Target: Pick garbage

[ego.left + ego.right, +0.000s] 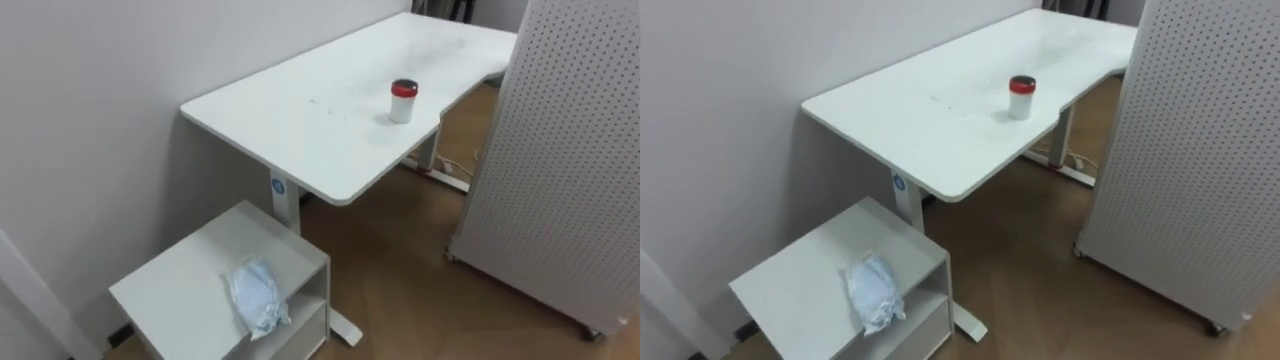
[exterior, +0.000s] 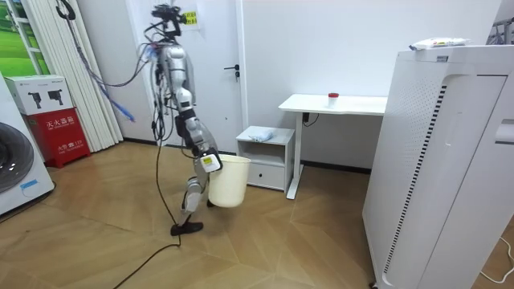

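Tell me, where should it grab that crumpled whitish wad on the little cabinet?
Probably the bunched, raised middle of the crumpled wad, coming straight down from above and pinching across its narrower width. It lies low and limp on top of the cabinet, so there is no firm edge to slide under, while its folds offer something to pinch. Nothing stands beside it.

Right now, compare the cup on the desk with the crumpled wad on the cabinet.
The cup stands upright; the wad lies crumpled. The cup is red-topped; the wad is pale bluish white. The cup sits on the desk, the wad lower on the cabinet. Both are mostly white.
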Available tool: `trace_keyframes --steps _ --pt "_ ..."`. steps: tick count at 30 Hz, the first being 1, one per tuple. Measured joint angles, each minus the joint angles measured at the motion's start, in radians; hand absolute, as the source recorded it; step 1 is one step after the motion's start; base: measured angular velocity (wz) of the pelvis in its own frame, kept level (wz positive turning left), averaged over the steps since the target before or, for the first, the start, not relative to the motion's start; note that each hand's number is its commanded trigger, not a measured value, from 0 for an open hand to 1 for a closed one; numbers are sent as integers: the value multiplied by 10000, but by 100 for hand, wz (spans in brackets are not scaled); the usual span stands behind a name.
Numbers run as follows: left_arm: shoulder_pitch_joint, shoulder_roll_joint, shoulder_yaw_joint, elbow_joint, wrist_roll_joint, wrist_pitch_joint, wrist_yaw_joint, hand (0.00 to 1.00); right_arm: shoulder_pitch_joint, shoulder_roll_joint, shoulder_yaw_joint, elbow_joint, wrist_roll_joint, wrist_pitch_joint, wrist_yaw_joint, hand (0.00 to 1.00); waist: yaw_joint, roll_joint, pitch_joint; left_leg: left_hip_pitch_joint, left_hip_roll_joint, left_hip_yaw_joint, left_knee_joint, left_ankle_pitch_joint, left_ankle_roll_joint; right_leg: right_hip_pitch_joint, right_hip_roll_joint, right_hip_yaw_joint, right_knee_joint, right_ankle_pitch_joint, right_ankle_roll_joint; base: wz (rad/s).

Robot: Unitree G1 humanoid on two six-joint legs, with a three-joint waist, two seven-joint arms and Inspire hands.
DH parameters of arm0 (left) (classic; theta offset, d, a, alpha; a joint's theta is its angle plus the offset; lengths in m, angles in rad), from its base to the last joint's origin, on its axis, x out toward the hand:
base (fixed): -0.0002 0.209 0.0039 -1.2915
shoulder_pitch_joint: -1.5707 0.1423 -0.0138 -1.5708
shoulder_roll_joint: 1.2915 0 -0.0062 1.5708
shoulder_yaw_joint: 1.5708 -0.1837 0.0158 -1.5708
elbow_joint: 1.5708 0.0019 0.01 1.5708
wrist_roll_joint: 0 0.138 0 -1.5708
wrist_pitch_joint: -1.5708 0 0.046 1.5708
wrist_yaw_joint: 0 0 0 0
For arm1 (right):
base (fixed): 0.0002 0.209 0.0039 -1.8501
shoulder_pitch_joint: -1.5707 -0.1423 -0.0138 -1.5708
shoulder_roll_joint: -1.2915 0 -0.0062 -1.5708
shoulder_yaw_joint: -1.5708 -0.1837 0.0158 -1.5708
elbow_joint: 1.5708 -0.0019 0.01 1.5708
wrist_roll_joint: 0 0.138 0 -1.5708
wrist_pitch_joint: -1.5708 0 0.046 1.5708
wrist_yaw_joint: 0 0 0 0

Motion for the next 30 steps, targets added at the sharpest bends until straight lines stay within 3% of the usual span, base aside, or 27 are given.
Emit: trace_keyframes --steps 2,3,4,5,6,7,8,9,11,12,14,17,18,19,20,21,27,29,30 --pt "-205 47 -8 -14 -48 -114 -1 0 -62 -14 301 -195 -127 -125 -19 100 70 -70 124 -351 31 10 1310 -367 126 354 -114 308 -276 119 142 -56" --pt "-321 39 -15 -15 -38 -165 5 0 -110 -71 480 -256 -351 -192 -49 100 176 -38 107 -742 -64 164 1595 -569 118 533 -146 622 -253 124 153 -31" --pt "-487 -27 -69 -10 -58 -230 5 0 -93 -164 494 -242 -420 -189 -157 100 112 92 -10 -602 -102 181 984 -785 268 411 -189 510 271 49 281 -13" --pt "-633 8 -160 -5 -106 -250 30 0 -93 -149 518 -246 -429 -185 -215 100 64 160 -58 -459 -99 349 972 -939 345 295 -298 387 714 -24 407 9" --pt "-947 50 -263 -7 -294 -307 118 0 -125 -130 561 -251 -441 -190 -304 100 69 37 23 -222 -228 648 957 -1121 566 -162 -603 162 1893 29 534 -13" --pt "-1143 54 -263 -21 -432 -379 257 0 -259 -145 529 -259 -468 -216 -379 100 258 26 55 28 -260 822 843 -1324 647 -715 -855 -50 3032 364 849 -24" --pt "-1221 54 -264 -38 -431 -415 332 0 -368 -153 525 -261 -538 -271 -419 100 264 70 50 111 -257 821 834 -1393 677 -910 -884 -140 3488 655 863 -34" --pt "-1469 66 -361 -86 -438 -471 488 0 -508 -149 565 -274 -710 -437 -424 100 213 136 53 402 -225 805 613 -1512 725 -1262 -1005 -230 4209 1198 833 -30" --pt "-1675 31 -431 -229 -446 -678 779 0 -737 -108 756 -374 -770 -569 -406 100 271 231 99 832 -164 819 111 -1536 746 -1972 -1190 -503 4856 1175 752 -31" --pt "-1793 -5 -470 -204 -515 -888 906 0 -826 -93 789 -420 -775 -641 -402 100 261 354 173 1109 -71 803 -120 -1536 746 -2440 -1176 -715 4980 993 677 -16" --pt "-1974 5 -649 -271 -869 -1191 1149 0 -895 -65 859 -429 -721 -730 -401 100 185 446 152 1304 29 764 -325 -1545 755 -3141 -1170 -972 4592 856 598 -1" --pt "-2303 10 -916 -439 -995 -1401 1467 0 -920 -24 862 -411 -428 -825 -434 100 50 482 162 1444 90 582 -473 -1581 701 -3726 -1003 -1014 2364 953 539 19" --pt "-2440 -16 -926 -639 -946 -1424 1599 0 -944 -5 855 -376 -327 -870 -454 100 -54 473 159 1388 96 455 -471 -1609 649 -3837 -963 -1121 1312 1423 592 32" --pt "-2469 -28 -908 -951 -759 -1478 1782 0 -1000 36 855 -309 -330 -954 -475 100 -116 498 157 1389 162 404 -465 -1653 564 -3853 -821 -1086 807 2434 600 29" --pt "-2469 -49 -905 -1116 -706 -1513 1904 0 -1009 52 863 -261 -331 -982 -473 100 -108 546 132 1379 222 355 -474 -1674 508 -3807 -713 -1106 694 2586 649 12" --pt "-2493 -40 -903 -1461 -595 -1608 2181 0 -1132 56 954 -64 -321 -1027 -428 100 -83 626 114 1367 341 291 -496 -1696 410 -3677 -482 -1141 510 2683 576 0" --pt "-3537 35 -906 -1704 -602 -2221 3204 0 -1516 -35 1377 370 -272 -1082 -284 100 -194 690 145 1319 438 252 -622 -1641 289 -3729 -357 -1143 374 2695 510 0" --pt "-3610 53 -911 -1705 -598 -2346 3504 0 -1647 -29 1435 368 -283 -1066 -232 100 -354 678 177 1259 433 281 -615 -1642 289 -3806 -360 -1138 411 2694 511 -3" --pt "-3686 75 -912 -1705 -596 -2374 3620 0 -1766 -29 1557 359 -284 -1078 -180 100 -399 635 239 1148 431 313 -603 -1647 286 -3924 -367 -1131 425 2694 510 -6"
